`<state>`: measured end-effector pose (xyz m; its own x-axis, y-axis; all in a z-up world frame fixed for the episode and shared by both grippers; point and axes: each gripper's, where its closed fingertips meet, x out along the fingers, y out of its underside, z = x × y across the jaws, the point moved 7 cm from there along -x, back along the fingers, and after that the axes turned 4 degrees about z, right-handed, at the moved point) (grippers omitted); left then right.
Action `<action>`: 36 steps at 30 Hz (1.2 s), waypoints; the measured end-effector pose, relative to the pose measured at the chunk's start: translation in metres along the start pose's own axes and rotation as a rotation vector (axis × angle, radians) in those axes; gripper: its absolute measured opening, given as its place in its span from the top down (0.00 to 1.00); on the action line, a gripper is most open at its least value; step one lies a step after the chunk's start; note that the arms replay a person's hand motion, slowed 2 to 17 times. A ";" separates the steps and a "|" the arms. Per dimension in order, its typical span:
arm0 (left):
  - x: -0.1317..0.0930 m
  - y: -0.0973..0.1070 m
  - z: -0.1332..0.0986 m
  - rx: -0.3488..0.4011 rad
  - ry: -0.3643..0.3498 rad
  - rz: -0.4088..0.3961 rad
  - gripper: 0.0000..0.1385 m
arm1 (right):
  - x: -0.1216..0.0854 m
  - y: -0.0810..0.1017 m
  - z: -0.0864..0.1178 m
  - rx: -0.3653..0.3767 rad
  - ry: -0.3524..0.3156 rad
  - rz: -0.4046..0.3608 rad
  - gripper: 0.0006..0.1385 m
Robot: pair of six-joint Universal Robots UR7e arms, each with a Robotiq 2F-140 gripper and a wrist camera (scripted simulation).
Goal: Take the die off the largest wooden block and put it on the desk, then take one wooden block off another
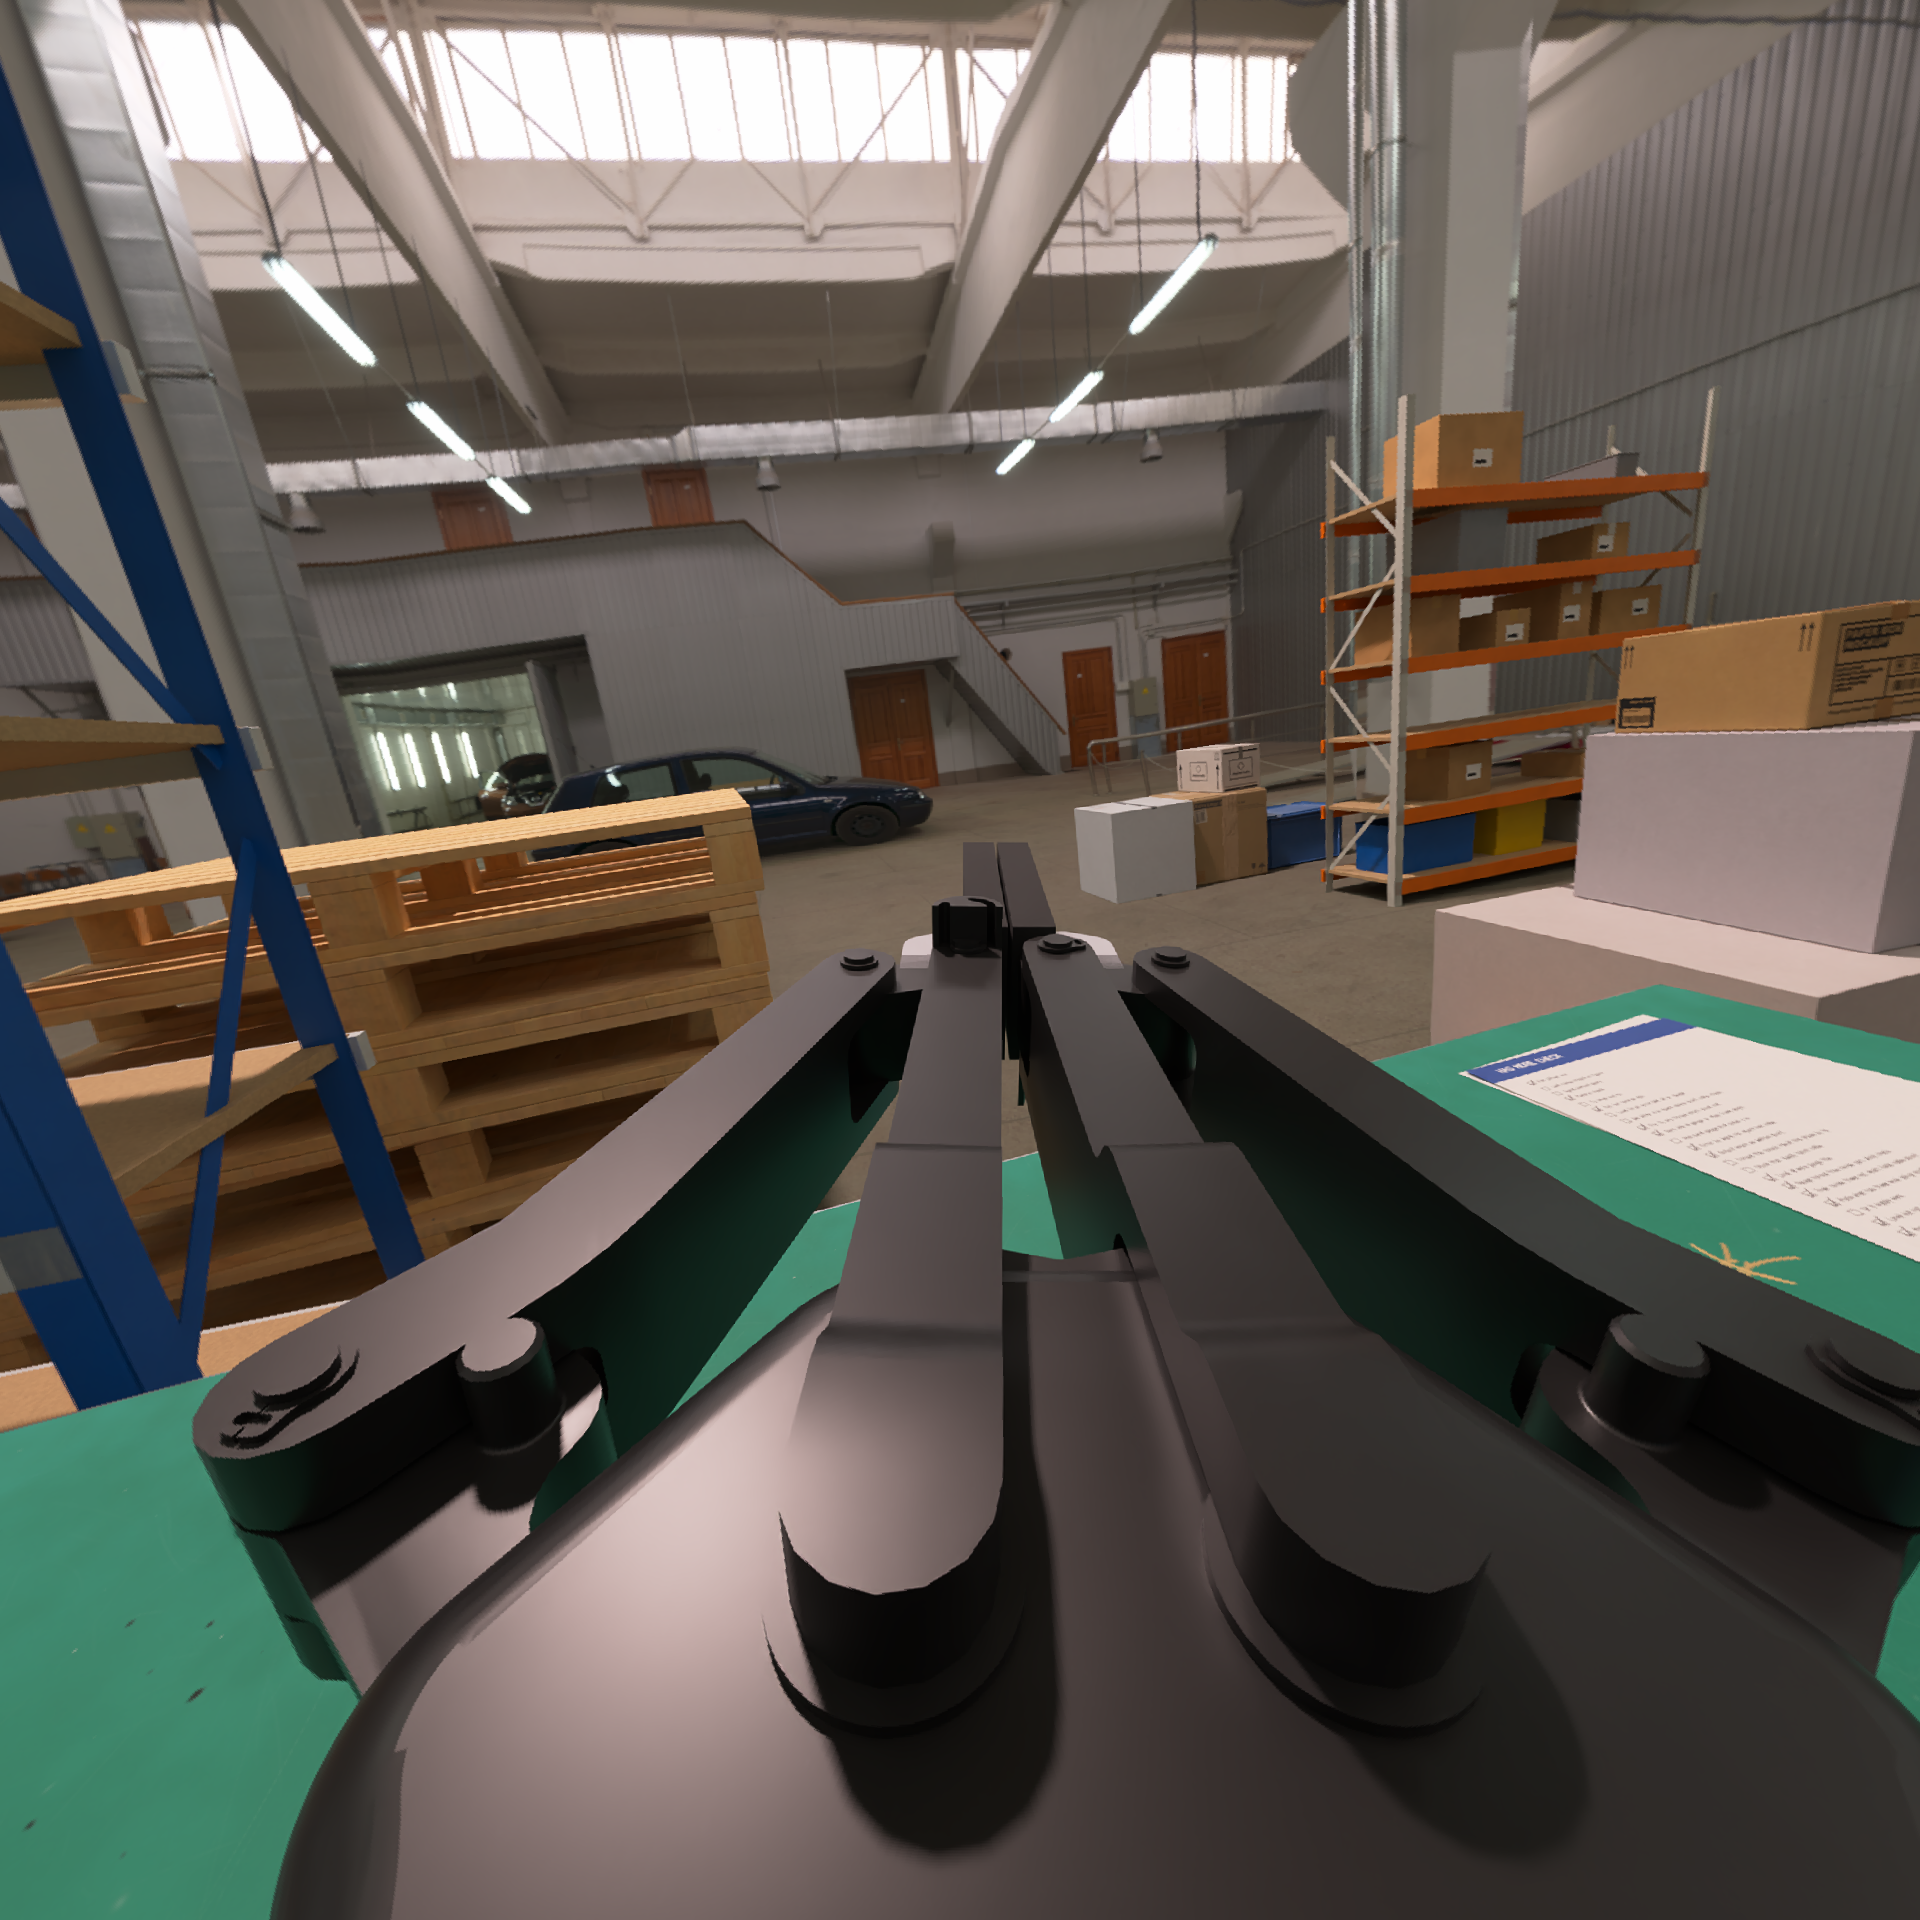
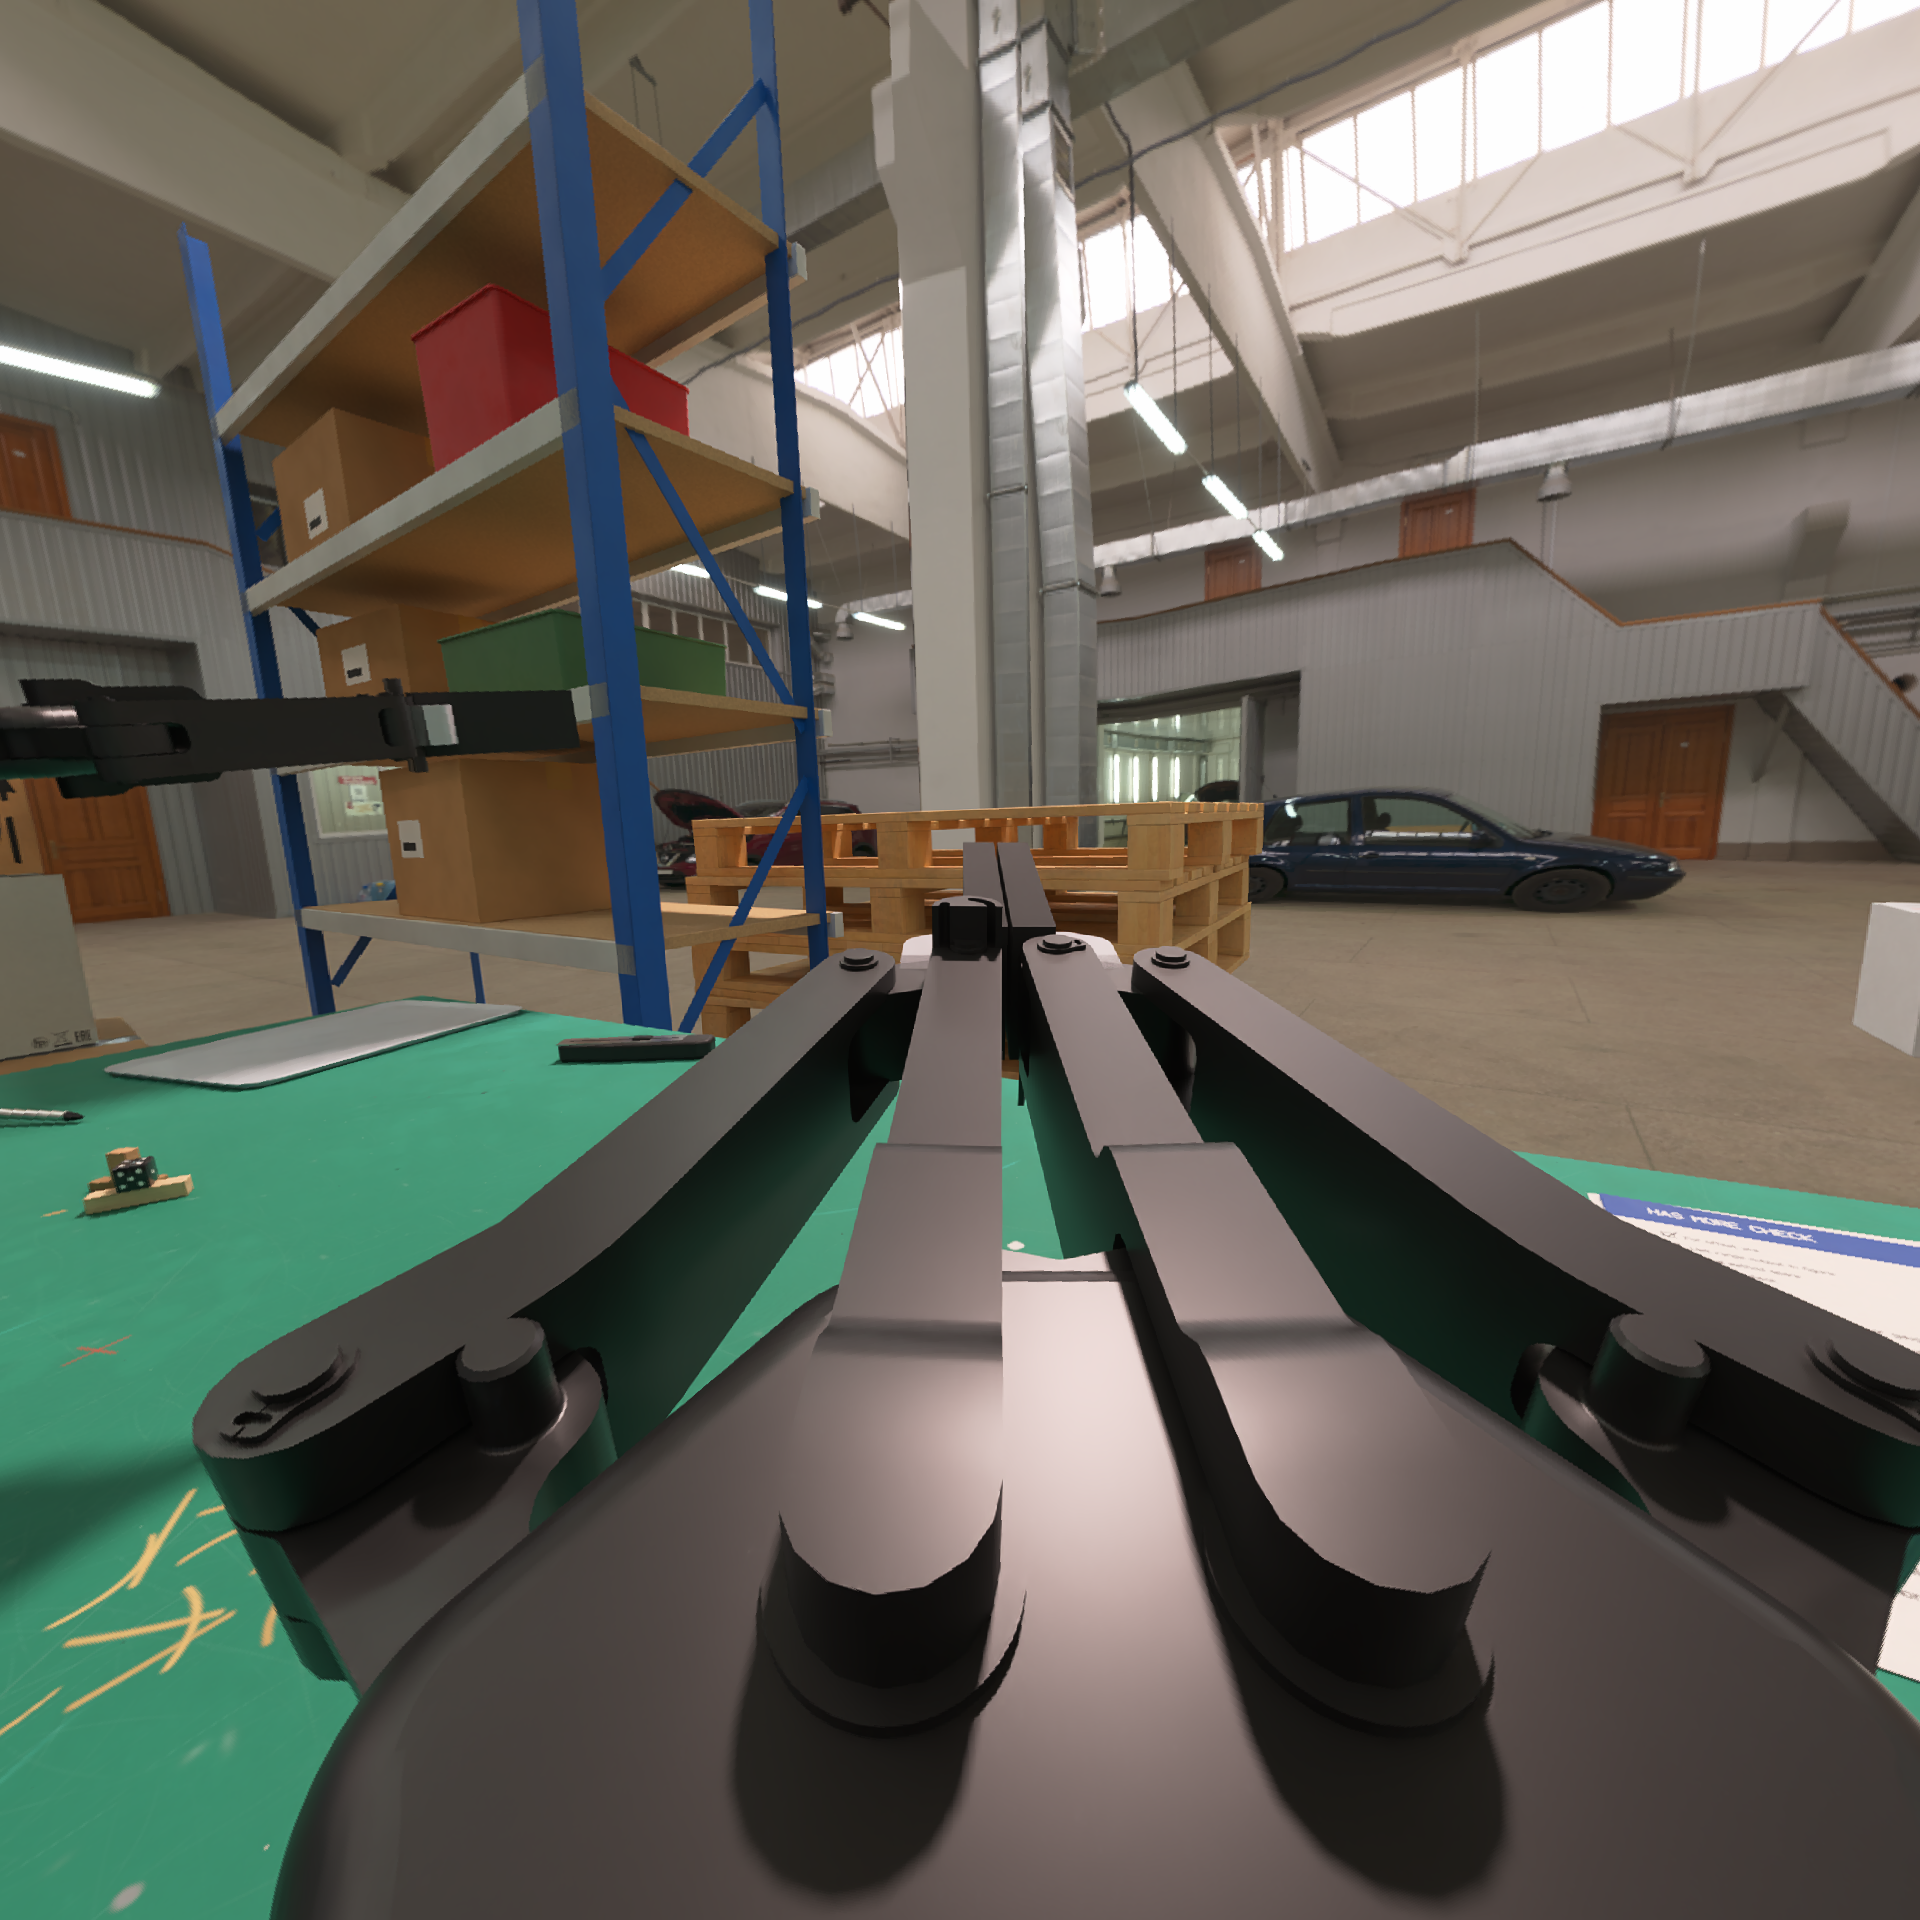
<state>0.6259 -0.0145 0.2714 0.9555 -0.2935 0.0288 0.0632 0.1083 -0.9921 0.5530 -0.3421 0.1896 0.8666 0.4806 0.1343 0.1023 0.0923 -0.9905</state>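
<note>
On my left wrist camera the left gripper (image 1: 997, 868) has its two fingers pressed together with nothing between them, pointing out level over the far edge of the green desk (image 1: 125, 1621). Beyond it I see a stack of wooden pallets (image 1: 436, 956), a blue shelving rack (image 1: 156, 665) at the left and a dark blue car (image 1: 748, 795) far off on the hall floor. A printed sheet of paper (image 1: 1756, 1122) lies on the desk to the right, with white boxes (image 1: 1745, 842) and a cardboard carton (image 1: 1777, 665) stacked past the desk edge behind it. On my right wrist camera the right gripper (image 2: 997, 868) is likewise fully closed and empty, held above the desk and aimed at the pallets. The task pieces sit well off to the left of this gripper on the desk: a long wooden block (image 2: 138, 1193) lying flat, a dark die (image 2: 133, 1173) with pale pips resting on top of it, and a small wooden block (image 2: 123, 1158) just behind the die; I cannot tell exactly how the smaller pieces are stacked at this size. Farther left lies a pen (image 2: 42, 1116), and beyond are a flat grey tablet (image 2: 312, 1039) and a small dark bar-shaped object (image 2: 634, 1049) near the far edge. The other arm's gripper reaches in horizontally at the upper left, high above the blocks.
</note>
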 end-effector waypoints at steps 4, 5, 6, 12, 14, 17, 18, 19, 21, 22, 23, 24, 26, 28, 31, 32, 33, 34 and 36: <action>-0.001 -0.002 -0.004 0.008 0.021 -0.001 0.99 | 0.000 0.000 0.001 -0.013 0.003 0.000 1.00; -0.001 -0.003 -0.005 0.010 0.026 -0.001 0.99 | 0.000 0.000 0.001 -0.017 0.004 0.000 1.00; -0.002 -0.003 -0.006 0.012 0.031 -0.001 0.99 | 0.000 0.000 0.001 -0.020 0.005 0.000 1.00; -0.004 -0.007 -0.011 0.026 0.062 0.003 0.99 | 0.000 0.000 0.001 -0.037 0.010 0.001 1.00; -0.005 -0.009 -0.012 0.031 0.071 0.007 0.99 | 0.000 0.000 0.001 -0.041 0.011 0.001 1.00; -0.007 -0.011 -0.014 0.037 0.086 0.011 0.99 | 0.000 0.000 0.001 -0.046 0.013 0.002 1.00; -0.007 -0.012 -0.014 0.038 0.090 0.013 0.99 | 0.000 0.000 0.001 -0.047 0.013 0.003 1.00; -0.008 -0.013 -0.015 0.040 0.094 0.016 0.99 | 0.000 0.000 0.001 -0.049 0.014 0.003 1.00; -0.010 -0.015 -0.015 0.042 0.102 0.020 0.99 | 0.000 0.000 0.001 -0.051 0.016 0.004 1.00; -0.010 -0.016 -0.016 0.043 0.106 0.022 0.99 | 0.000 0.000 0.001 -0.052 0.017 0.005 1.00; -0.011 -0.016 -0.016 0.044 0.110 0.024 0.99 | 0.000 0.000 0.001 -0.053 0.018 0.005 1.00; -0.012 -0.017 -0.016 0.045 0.114 0.027 0.99 | 0.000 0.000 0.001 -0.053 0.019 0.006 1.00; -0.014 -0.019 -0.016 0.046 0.123 0.032 0.99 | 0.000 0.000 0.001 -0.054 0.021 0.007 1.00; -0.016 -0.021 -0.017 0.047 0.132 0.038 0.99 | -0.001 -0.001 0.000 -0.055 0.023 0.009 1.00; -0.019 -0.025 -0.017 0.048 0.146 0.048 0.98 | -0.001 -0.001 0.000 -0.056 0.026 0.011 1.00; -0.021 -0.026 -0.017 0.048 0.150 0.051 0.98 | -0.001 -0.001 0.000 -0.057 0.028 0.012 1.00; -0.022 -0.027 -0.016 0.048 0.154 0.055 0.97 | -0.002 -0.001 0.000 -0.057 0.029 0.013 1.00; -0.023 -0.028 -0.016 0.048 0.159 0.058 0.97 | -0.002 -0.001 -0.001 -0.057 0.030 0.014 1.00; -0.026 -0.030 -0.016 0.048 0.167 0.065 0.96 | -0.002 -0.001 -0.001 -0.058 0.033 0.015 1.00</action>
<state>0.5944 -0.0252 0.2987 0.8973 -0.4374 -0.0601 0.0200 0.1762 -0.9841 0.5512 -0.3442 0.1906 0.8838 0.4525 0.1193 0.1167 0.0338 -0.9926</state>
